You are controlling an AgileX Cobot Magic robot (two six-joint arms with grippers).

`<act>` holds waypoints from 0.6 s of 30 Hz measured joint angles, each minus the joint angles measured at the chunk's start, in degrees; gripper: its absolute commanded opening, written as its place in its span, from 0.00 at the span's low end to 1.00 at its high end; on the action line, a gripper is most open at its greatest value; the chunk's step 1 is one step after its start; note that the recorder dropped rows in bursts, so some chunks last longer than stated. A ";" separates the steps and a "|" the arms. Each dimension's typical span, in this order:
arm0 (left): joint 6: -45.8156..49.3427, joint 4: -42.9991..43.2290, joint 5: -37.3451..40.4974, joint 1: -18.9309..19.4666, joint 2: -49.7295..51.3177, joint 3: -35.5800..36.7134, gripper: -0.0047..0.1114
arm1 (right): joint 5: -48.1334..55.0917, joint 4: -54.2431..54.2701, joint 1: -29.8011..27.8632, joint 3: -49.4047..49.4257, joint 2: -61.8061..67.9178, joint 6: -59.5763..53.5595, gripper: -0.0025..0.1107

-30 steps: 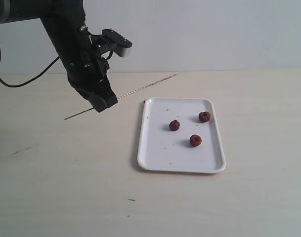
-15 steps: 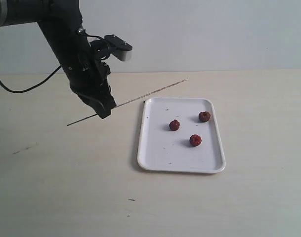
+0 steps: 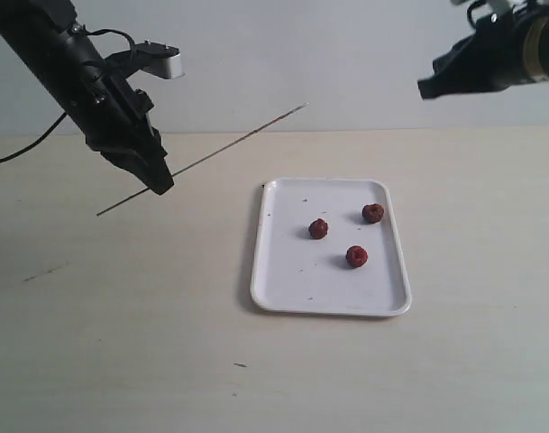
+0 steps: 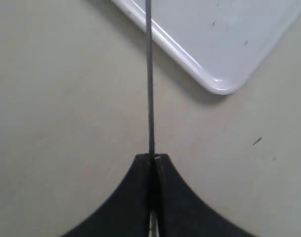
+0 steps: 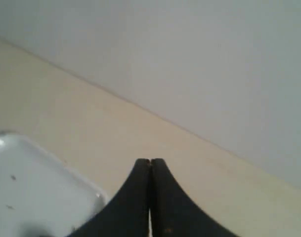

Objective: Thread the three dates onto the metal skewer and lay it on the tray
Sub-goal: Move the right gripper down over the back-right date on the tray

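Grey metal and very thin, the metal skewer (image 3: 222,152) is pinched close to its lower end by the left tool (image 3: 157,185), whose jaws are pressed tight on the rod. It hangs tilted in the air over the far left part of the table (image 3: 121,343), and its long free end rises toward the far edge. The 3 dates (image 3: 318,229) lie apart from each other on the white tray (image 3: 256,271), which rests about midway between the far and near edges. None of them is on the rod yet.

The right tool (image 3: 429,87) is high above the far edge on the right side, with its jaws pressed together on nothing.

Probably the long free part can turn or slip in the jaws when a date is pushed on it, because the grip is so near one end. A round date may also roll on the smooth tray or be crushed. No brand, label or writing is readable in any view.
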 measured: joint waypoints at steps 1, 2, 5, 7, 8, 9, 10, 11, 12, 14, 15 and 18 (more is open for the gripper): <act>0.13 -0.11 0.00 0.00 0.00 0.00 0.04 | 1.52 -0.20 0.00 0.00 1.74 -3.33 0.02; 0.26 -0.24 0.00 0.00 0.00 0.00 0.04 | 3.80 -0.31 0.00 -0.03 3.33 -7.25 0.02; 0.40 -0.73 0.00 0.00 0.00 0.00 0.04 | 17.16 -0.91 0.00 -0.03 7.58 -21.73 0.02; 0.72 -0.73 0.00 0.00 0.00 0.00 0.04 | 24.26 1.92 0.00 -0.03 8.33 -26.51 0.02; 1.15 -0.73 0.00 0.00 0.00 0.00 0.04 | 27.69 5.62 0.00 -0.03 8.44 -29.51 0.02; 1.49 -0.73 0.00 0.00 0.00 0.00 0.04 | 30.14 10.43 0.00 -0.14 8.44 -32.28 0.02; 1.71 -0.76 0.00 0.00 0.00 0.00 0.04 | 32.80 16.41 0.00 -0.44 8.44 -36.52 0.02; 1.84 -0.76 0.00 0.00 0.00 0.00 0.04 | 35.16 23.50 0.00 -0.82 8.44 -41.58 0.02; 1.94 -0.84 0.10 0.00 0.00 0.00 0.04 | 37.45 29.91 0.00 -1.38 8.44 -47.46 0.02; 2.45 -0.41 0.10 0.00 0.00 0.00 0.04 | 43.79 48.45 0.00 -3.48 8.48 -60.91 0.02; 2.86 0.10 0.10 0.00 0.00 0.00 0.04 | 47.16 56.10 0.00 -5.02 8.57 -66.39 0.02; 5.70 3.80 0.10 0.00 -0.08 1.76 0.04 | 69.12 95.31 0.24 -13.49 9.64 -87.17 0.02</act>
